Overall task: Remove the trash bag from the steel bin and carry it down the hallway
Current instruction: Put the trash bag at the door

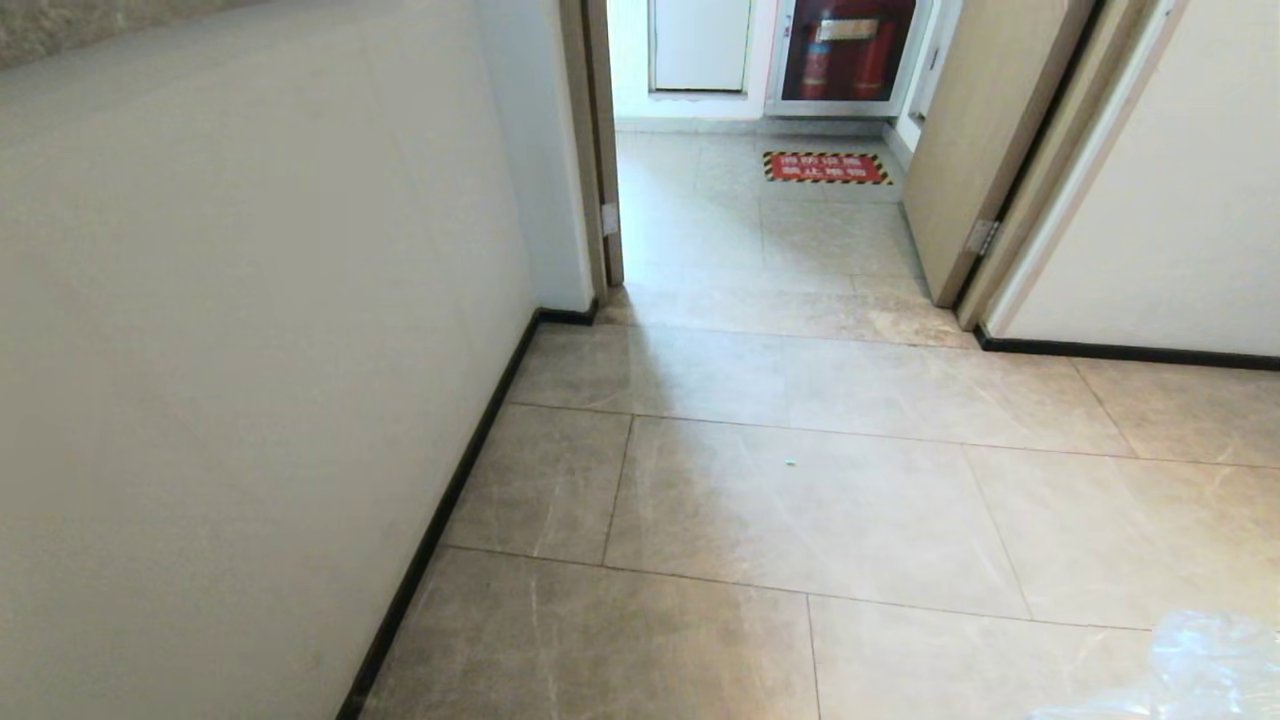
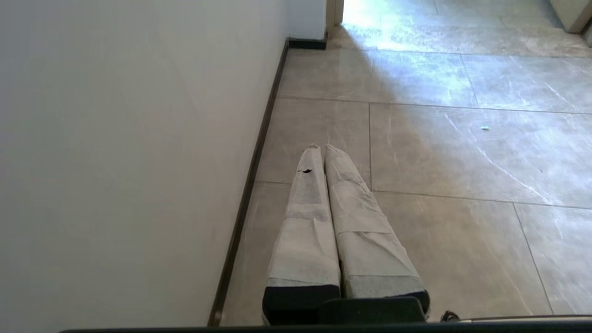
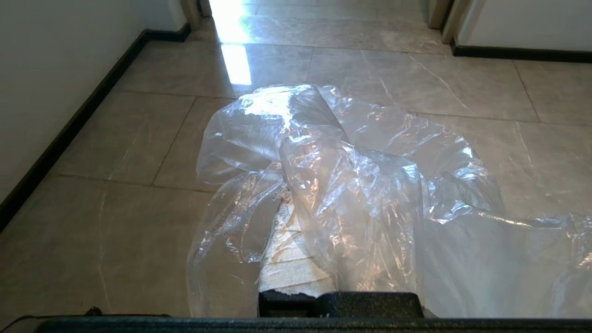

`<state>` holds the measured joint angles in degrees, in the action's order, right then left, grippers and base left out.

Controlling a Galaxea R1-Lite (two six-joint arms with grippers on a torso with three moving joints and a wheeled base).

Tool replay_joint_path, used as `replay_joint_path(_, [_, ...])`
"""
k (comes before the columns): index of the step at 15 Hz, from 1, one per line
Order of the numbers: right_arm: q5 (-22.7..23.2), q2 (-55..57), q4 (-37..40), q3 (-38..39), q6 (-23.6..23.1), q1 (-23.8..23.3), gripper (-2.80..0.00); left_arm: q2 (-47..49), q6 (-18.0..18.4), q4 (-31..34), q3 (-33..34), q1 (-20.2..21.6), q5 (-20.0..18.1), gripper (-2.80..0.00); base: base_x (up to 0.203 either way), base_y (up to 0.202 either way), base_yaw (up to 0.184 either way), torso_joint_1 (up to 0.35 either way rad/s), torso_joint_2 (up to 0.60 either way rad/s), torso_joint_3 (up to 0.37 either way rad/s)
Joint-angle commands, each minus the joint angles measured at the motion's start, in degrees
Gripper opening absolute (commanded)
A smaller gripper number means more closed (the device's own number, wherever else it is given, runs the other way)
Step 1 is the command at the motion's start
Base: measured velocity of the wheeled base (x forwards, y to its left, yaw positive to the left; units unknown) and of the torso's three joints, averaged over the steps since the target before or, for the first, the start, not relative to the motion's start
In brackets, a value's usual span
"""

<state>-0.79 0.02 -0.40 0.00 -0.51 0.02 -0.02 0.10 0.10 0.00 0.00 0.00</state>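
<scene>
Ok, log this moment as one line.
stage: carrying | right gripper: shut on trash bag | left gripper: shut, empty | place: hallway, doorway ahead

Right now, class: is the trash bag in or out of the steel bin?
Out. The trash bag drapes over the shut right gripper above hallway floor; no bin shows.

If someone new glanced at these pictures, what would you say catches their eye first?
Most striking is the crinkled clear trash bag, draped over the right gripper and filling the right wrist view; its edge shows at the head view's lower right corner. Next comes the red floor sign with a yellow-black striped border past the doorway, below a cabinet of red fire extinguishers. The left gripper hangs shut and empty beside the white wall.
</scene>
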Motion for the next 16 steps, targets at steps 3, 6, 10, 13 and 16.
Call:
replay_joint_path(3, [0.0,0.06,-0.04,0.09,-0.02,-0.02,-2.8,0.02,-0.01,-0.01,0.0,0.0,0.0,-2.8,0.192,0.0,0.003,0.004,0.0,0.004])
replay_joint_path(6, [0.0,0.06,-0.04,0.09,-0.02,-0.02,-2.8,0.02,-0.19,-0.01,0.0,0.0,0.0,-2.8,0.114,0.0,0.001,0.002,0.0,0.002])
replay_joint_path(10, [0.0,0.06,-0.04,0.09,-0.02,-0.02,-2.8,0.02,-0.1,-0.01,0.0,0.0,0.0,-2.8,0.0,0.0,0.0,0.0,0.0,0.0])
replay_joint_path(13, [0.0,0.06,0.14,0.09,-0.19,-0.02,-2.8,0.02,-0.1,-0.01,0.0,0.0,0.0,-2.8,0.0,0.0,0.0,0.0,0.0,0.0])
replay_joint_path(16, [0.09,0.06,0.14,0.09,-0.63,-0.02,-2.8,0.02,-0.1,-0.01,0.0,0.0,0.0,-2.8,0.0,0.0,0.0,0.0,0.0,0.0])
